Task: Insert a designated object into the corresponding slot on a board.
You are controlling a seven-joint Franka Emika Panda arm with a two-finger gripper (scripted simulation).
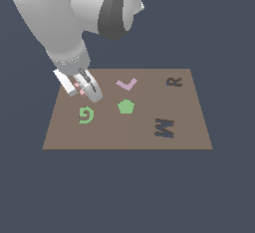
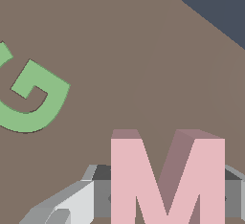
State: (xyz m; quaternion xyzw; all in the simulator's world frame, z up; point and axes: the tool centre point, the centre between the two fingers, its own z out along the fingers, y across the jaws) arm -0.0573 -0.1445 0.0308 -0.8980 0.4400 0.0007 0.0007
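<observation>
Tool (image 1: 83, 88) clamped on pink M (image 2: 167, 180)

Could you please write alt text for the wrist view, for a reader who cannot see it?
A pale pink M-shaped letter fills the foreground, with a grey gripper finger showing at each of its sides. Beyond it lies a flat brown board with a green letter G on it, and dark blue-grey background shows past the board's edge in one corner.

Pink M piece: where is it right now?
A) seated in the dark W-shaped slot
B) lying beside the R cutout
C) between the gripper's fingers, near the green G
C: the pink M piece sits between the gripper fingers, near the green G; the W-shaped slot is unfilled.
</observation>
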